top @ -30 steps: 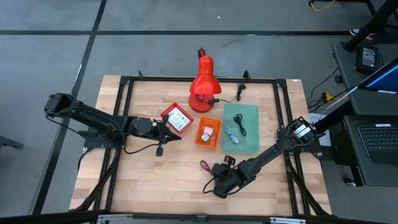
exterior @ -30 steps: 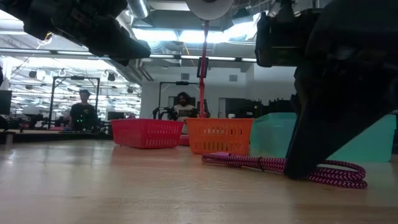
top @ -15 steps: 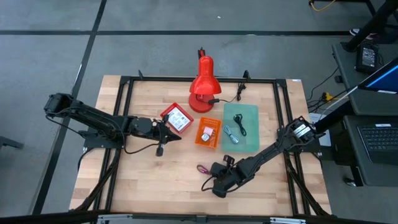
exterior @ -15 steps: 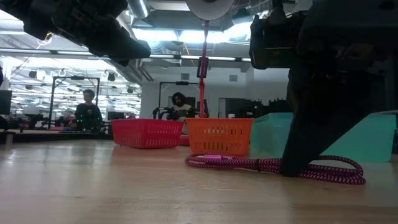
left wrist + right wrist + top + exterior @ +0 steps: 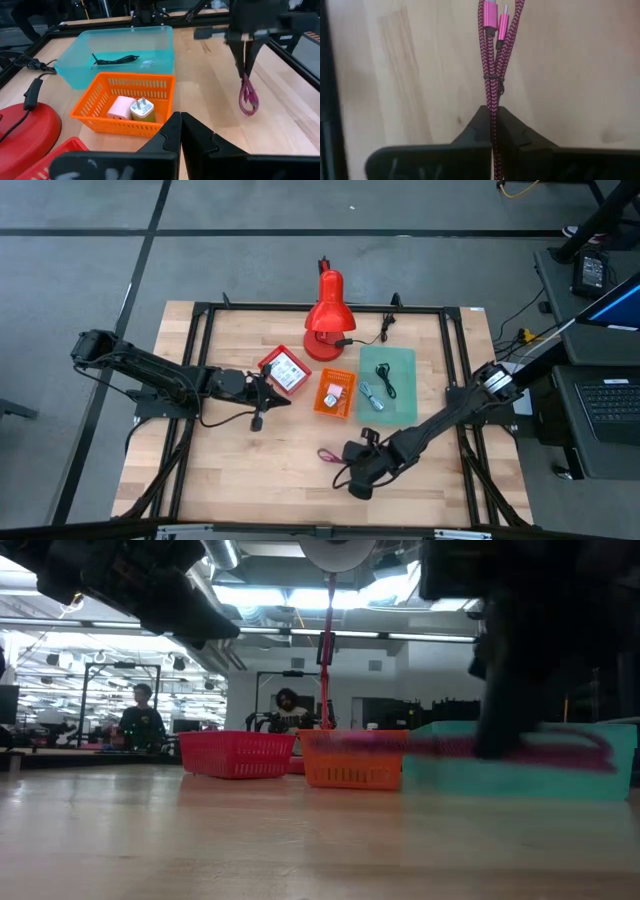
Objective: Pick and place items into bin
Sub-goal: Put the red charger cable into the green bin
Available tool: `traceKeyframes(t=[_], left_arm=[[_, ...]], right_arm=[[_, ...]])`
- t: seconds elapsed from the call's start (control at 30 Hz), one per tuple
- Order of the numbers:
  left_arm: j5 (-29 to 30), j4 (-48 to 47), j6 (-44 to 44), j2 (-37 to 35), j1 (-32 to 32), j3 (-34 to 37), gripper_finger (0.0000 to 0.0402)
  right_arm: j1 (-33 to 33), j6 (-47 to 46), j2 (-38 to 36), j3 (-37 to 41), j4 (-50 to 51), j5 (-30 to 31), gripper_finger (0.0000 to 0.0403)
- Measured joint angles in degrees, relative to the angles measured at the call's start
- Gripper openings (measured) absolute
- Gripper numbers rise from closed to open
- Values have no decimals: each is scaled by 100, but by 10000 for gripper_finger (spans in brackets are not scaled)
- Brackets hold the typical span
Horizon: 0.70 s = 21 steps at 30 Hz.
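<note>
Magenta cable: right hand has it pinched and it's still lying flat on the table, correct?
Not flat. The right hand does pinch the magenta cable, but the left wrist view shows it lifted, hanging clear of the table; the low view agrees.

Two dark, slender six-joint arms — matte black from base to fingertip.

From above, the left arm (image 5: 150,372) is a chain of black tubular links with rounded, bulkier joint housings, and a thin black cable loops beside its forearm. The right arm (image 5: 440,423) is built the same, but carries a white label with dark print near its upper joint. Each ends in a two-finger gripper: the left gripper (image 5: 180,131) has wedge-shaped black fingers tapering to narrow tips, mounted on a broad flat black bar with a faint pale smudge on its face — the right gripper (image 5: 493,125) shows the same angular black wedges above an identical crossbar.
</note>
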<state>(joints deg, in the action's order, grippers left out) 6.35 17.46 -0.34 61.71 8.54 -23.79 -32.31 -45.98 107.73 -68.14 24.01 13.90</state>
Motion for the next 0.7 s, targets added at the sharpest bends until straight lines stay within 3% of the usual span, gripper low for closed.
traceKeyframes(t=[0.5,0.7], left_arm=[[0,-19,-29,0,0,-2,6],[-1,-48,-151,0,0,-2,6]], right_arm=[[-103,1354,-1213,124,-86,1065,0],[-95,1588,-1563,977,-1412,1126,0]])
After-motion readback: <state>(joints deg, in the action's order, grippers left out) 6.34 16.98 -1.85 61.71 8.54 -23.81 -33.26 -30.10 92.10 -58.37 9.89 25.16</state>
